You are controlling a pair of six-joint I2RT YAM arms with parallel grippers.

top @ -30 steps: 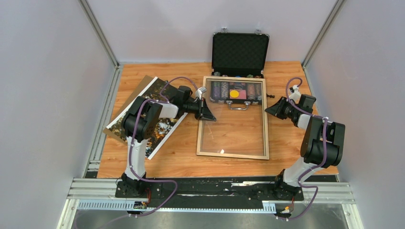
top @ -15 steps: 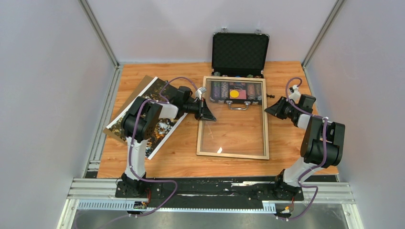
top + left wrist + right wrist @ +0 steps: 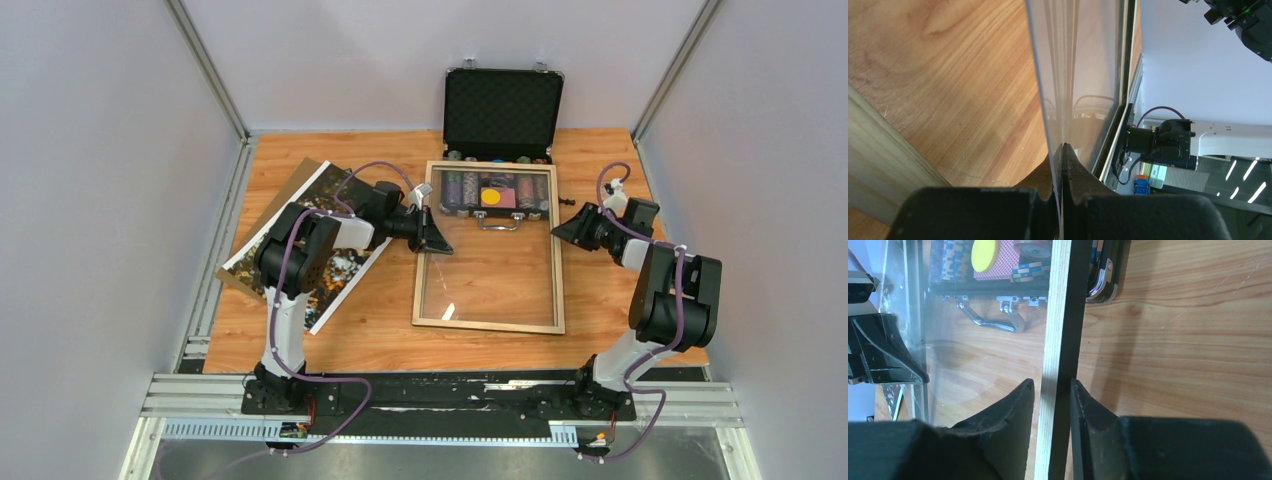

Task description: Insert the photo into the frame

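Observation:
The photo (image 3: 338,272) lies flat at the left, partly under my left arm. In the middle of the table lies the frame (image 3: 487,325), light wood up, with its far end over the chip tray. My left gripper (image 3: 437,243) is shut on the left edge of the clear sheet (image 3: 490,270), which is raised a little inside the frame. The left wrist view has the sheet (image 3: 1078,60) pinched between the jaws (image 3: 1062,147). My right gripper (image 3: 560,230) straddles the frame's right rail (image 3: 1060,315). It (image 3: 1052,385) is open, with a gap at the wooden side.
An open black chip case (image 3: 500,110) stands at the back, and its chip tray (image 3: 495,190) lies under the frame's far end. A brown backing panel (image 3: 303,167) pokes out from under the photo. Walls close in on both sides.
My right gripper's jaws have spread apart around the frame's right rail. The left gripper still pinches the clear sheet and has not moved.

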